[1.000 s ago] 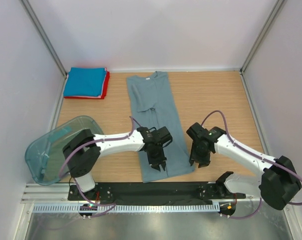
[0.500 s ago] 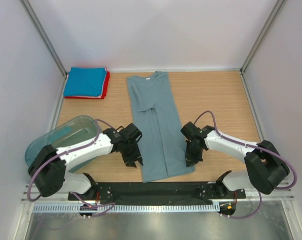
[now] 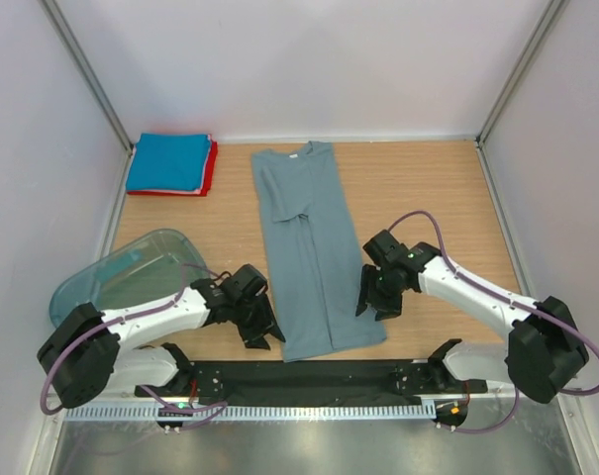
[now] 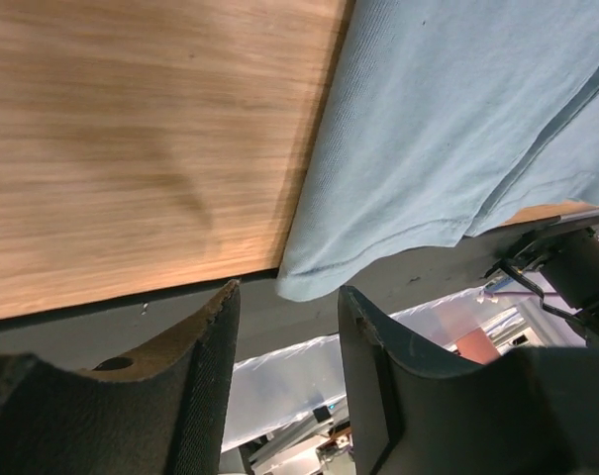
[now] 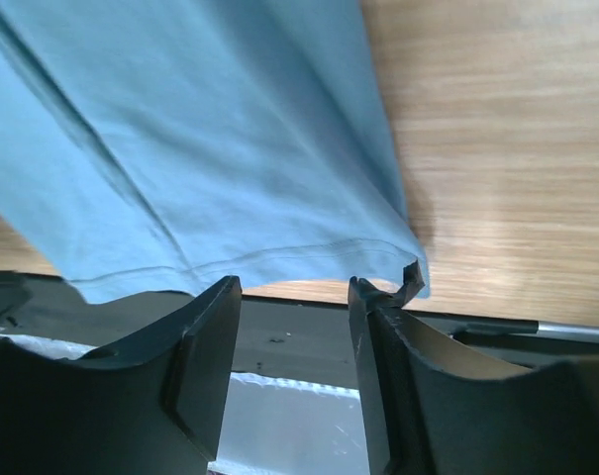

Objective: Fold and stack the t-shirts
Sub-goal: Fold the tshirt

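Our left gripper stands open with nothing between its 2 fingers, just left of the near hem of the grey-blue t-shirt. Our right gripper is parted and empty too, over the t-shirt's right edge near that hem. We see this t-shirt lying flat on the table between the 2 grippers, collar at the far end. Well beyond our left gripper, the bright blue t-shirt sits folded on the red t-shirt.

Red t-shirt mostly beneath bright blue t-shirt; grey-blue t-shirt large in both wrist views.
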You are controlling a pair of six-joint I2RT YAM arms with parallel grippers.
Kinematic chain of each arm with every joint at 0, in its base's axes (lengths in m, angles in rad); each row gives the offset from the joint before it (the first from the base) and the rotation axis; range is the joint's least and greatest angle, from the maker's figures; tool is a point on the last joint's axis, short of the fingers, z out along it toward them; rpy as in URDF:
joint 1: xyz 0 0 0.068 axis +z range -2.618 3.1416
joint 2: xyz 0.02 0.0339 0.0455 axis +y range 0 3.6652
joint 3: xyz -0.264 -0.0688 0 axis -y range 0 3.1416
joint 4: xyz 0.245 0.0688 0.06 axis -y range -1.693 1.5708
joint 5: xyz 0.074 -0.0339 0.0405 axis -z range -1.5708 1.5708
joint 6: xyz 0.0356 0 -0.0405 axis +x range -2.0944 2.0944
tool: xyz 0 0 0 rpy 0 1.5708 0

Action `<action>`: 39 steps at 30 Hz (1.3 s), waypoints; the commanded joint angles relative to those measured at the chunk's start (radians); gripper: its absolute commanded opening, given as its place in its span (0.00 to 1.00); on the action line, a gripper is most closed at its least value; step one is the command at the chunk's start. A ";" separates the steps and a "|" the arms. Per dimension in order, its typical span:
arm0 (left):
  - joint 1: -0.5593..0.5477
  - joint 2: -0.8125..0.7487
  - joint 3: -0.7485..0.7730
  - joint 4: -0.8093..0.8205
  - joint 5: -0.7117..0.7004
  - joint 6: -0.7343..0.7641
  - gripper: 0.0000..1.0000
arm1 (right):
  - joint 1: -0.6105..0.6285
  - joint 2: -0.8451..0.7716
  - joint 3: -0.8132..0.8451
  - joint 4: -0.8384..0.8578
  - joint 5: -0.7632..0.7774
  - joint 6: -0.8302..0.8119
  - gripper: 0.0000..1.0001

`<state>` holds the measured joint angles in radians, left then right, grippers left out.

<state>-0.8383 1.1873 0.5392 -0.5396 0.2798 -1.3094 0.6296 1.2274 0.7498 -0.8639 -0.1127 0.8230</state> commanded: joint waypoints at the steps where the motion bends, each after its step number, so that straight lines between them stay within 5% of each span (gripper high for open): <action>1: -0.001 0.049 0.004 0.104 0.059 -0.002 0.46 | -0.031 0.052 0.060 -0.069 -0.019 -0.068 0.56; 11: -0.024 0.136 -0.019 0.144 0.093 -0.016 0.46 | -0.113 0.089 -0.012 -0.064 -0.091 -0.070 0.63; 25: -0.041 0.184 -0.041 0.151 0.084 -0.042 0.39 | -0.114 0.078 -0.144 0.045 -0.145 -0.039 0.55; 33: -0.041 0.230 -0.039 0.196 0.102 -0.054 0.27 | -0.114 0.077 -0.162 0.062 -0.140 -0.042 0.49; 39: -0.041 0.236 -0.036 0.198 0.098 -0.065 0.11 | -0.113 0.054 -0.170 0.074 -0.137 -0.047 0.34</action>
<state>-0.8768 1.4071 0.5156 -0.3489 0.4194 -1.3739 0.5194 1.3167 0.5842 -0.8043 -0.2420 0.7700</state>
